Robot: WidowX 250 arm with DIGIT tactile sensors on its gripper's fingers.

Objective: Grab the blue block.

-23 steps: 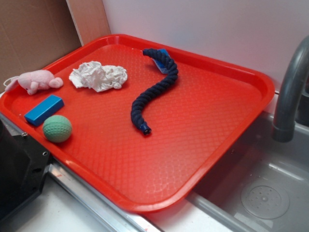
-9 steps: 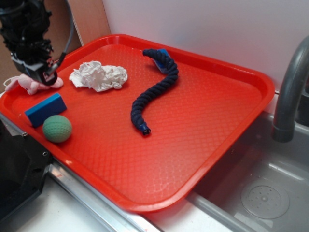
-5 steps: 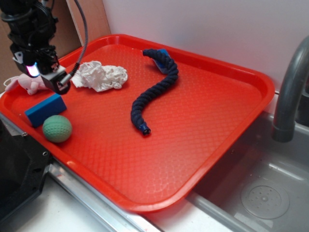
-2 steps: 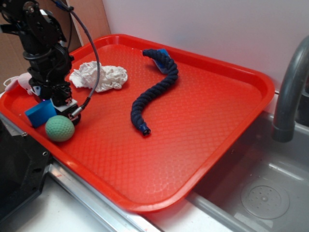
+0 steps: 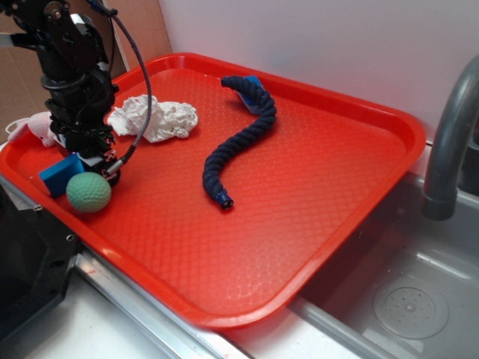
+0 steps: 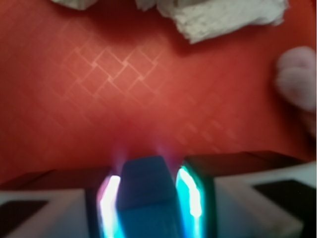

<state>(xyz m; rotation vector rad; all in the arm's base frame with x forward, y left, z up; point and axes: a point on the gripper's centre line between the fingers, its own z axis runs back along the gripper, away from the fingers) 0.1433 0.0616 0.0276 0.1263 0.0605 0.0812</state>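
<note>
The blue block lies on the red tray near its left edge, just behind the green ball. My gripper is down on the block's right end, and the arm hides that end. In the wrist view the block fills the space between the two fingers. The lit inner pads press close against both of its sides, with no tray showing between. The gripper looks shut on the block, which rests at tray level.
A pink plush toy and crumpled white paper lie just behind the gripper; both show in the wrist view, the toy and the paper. A navy rope crosses the tray's middle. A sink and faucet are at the right.
The arm came in from the upper left and came down over the blue block's right end. The block's visible part has shortened and the ball has shifted slightly.
</note>
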